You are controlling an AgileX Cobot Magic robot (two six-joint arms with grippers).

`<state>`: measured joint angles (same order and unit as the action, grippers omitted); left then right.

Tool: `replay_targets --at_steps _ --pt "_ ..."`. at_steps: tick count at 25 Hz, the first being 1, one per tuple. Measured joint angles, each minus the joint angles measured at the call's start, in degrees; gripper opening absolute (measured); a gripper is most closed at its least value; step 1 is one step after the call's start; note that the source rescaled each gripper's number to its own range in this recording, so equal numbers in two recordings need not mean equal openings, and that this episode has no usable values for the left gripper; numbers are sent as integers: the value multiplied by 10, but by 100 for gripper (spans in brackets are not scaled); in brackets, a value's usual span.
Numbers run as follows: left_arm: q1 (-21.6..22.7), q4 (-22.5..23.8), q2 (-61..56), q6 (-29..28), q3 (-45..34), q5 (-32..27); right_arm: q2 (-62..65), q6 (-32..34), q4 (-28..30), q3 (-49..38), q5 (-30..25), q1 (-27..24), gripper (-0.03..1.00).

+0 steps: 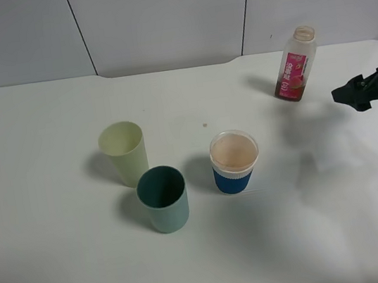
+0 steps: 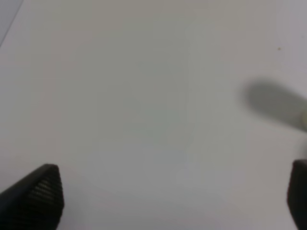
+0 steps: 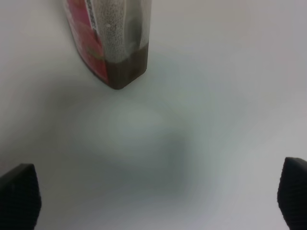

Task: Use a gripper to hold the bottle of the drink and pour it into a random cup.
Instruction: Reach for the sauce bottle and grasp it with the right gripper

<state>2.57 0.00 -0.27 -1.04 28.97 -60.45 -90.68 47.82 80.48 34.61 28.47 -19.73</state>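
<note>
The clear bottle point(image 1: 295, 65) with a pink-red label stands upright and capless at the back right of the white table point(image 1: 49, 205). My right gripper point(image 1: 353, 97) hovers just to its right, apart from it, open and empty. In the right wrist view the bottle's base point(image 3: 112, 43) holds a little dark liquid and stands ahead of the wide-apart gripper point(image 3: 158, 196). The pale yellow-green cup point(image 1: 124, 153) stands left of centre. My left gripper point(image 2: 175, 196) is open over bare table; it is out of the exterior view.
A dark teal-green tumbler point(image 1: 163, 199) stands just in front of the pale cup. A blue-sleeved clear cup point(image 1: 235, 162) with pinkish liquid stands at the centre. A grey panelled wall point(image 1: 163, 17) runs behind the table.
</note>
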Motion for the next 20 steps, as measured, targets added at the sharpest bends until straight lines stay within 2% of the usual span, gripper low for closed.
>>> replay_targets --at_steps 4,8,20 --pt "0 0 0 0 0 0 -27 51 59 15 1 0 100" --pt "0 0 0 0 0 0 -63 80 94 33 1 0 100" --pt "0 0 0 0 0 0 -112 86 159 108 2 0 100"
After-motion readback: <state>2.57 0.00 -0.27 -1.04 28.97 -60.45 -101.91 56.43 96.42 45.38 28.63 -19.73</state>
